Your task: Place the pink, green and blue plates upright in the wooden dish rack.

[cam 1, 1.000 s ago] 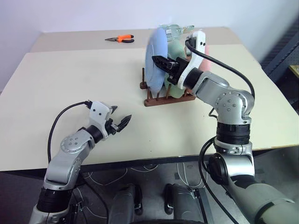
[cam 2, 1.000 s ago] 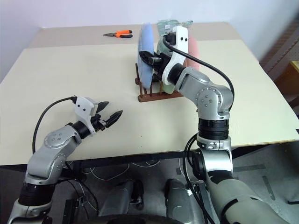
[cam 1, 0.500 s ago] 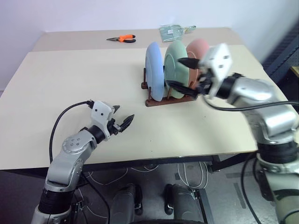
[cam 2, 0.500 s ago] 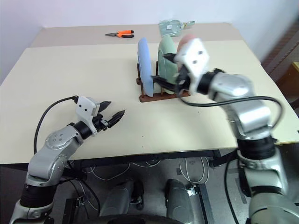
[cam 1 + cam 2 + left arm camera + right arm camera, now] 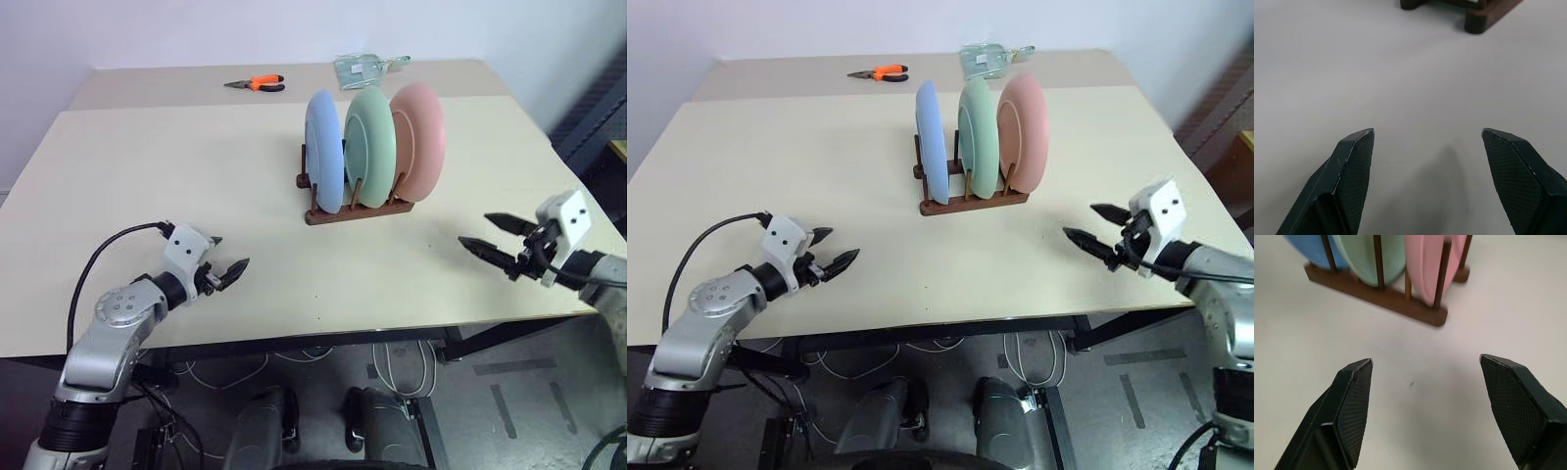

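Bright, even, diffuse indoor light fills the scene, with no harsh glare. The cream table (image 5: 196,176) is evenly lit across the middle of the frame. The blue plate (image 5: 323,152), green plate (image 5: 370,147) and pink plate (image 5: 419,137) look matte, with soft shading on their curved faces. The wooden dish rack (image 5: 358,209) casts only a faint shadow, toward the lower edge of the frame. Under the table, at the bottom of the frame, the floor is much darker. In the wrist views the black fingers (image 5: 1352,166) are sharp enough to show their textured pads; the far rack looks slightly soft.
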`<action>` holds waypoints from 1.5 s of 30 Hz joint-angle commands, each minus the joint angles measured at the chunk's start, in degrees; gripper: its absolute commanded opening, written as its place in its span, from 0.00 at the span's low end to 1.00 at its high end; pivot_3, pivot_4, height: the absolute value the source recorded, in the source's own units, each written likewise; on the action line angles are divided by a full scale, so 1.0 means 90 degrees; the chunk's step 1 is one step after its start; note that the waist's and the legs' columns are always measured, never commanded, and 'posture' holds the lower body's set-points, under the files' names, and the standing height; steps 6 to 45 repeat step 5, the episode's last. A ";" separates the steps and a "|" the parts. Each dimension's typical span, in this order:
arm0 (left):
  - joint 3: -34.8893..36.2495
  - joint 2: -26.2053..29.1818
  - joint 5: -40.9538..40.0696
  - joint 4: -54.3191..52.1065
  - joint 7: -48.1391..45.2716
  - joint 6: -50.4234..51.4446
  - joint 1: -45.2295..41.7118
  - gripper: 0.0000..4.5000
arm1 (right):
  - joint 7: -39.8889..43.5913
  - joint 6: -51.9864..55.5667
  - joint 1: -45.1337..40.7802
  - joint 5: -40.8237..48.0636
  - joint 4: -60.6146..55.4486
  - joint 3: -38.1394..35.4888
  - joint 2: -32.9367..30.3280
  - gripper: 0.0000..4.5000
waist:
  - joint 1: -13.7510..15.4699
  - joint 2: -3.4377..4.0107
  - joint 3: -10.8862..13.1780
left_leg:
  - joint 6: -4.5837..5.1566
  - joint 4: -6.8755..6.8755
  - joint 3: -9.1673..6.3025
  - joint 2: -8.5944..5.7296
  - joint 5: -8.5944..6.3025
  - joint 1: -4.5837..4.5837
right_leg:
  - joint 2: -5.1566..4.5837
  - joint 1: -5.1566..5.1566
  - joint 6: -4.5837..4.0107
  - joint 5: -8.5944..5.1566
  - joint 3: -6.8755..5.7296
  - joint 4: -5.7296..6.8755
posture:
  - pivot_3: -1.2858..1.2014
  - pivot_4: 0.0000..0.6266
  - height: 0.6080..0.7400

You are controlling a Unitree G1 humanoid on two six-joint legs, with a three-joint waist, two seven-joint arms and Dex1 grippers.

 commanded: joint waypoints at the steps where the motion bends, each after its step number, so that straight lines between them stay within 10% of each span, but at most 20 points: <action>1: 0.0095 -0.0065 -0.0013 -0.0263 0.0034 -0.0110 -0.0029 0.80 | 0.0005 -0.0416 -0.0009 -0.0228 -0.0082 0.0046 -0.0006 0.79 | 0.0004 0.0000 0.0000 | -0.0001 0.0000 0.0000 0.0000 0.0000 0.0001 | 0.0000 0.0000 0.0000 0.0000 0.0000 0.0000 | 0.52 0.24 1.00; 45: 0.0123 -0.0188 0.0092 -0.0252 0.0227 -0.0120 -0.0012 0.80 | -0.0071 -0.0637 -0.0425 -0.0447 0.0246 0.0399 0.0154 0.79 | 0.0024 -0.0001 -0.0001 | -0.0001 0.0000 0.0000 0.0000 -0.0001 0.0002 | -0.0001 0.0001 0.0000 0.0000 0.0001 -0.0001 | 0.52 0.24 1.00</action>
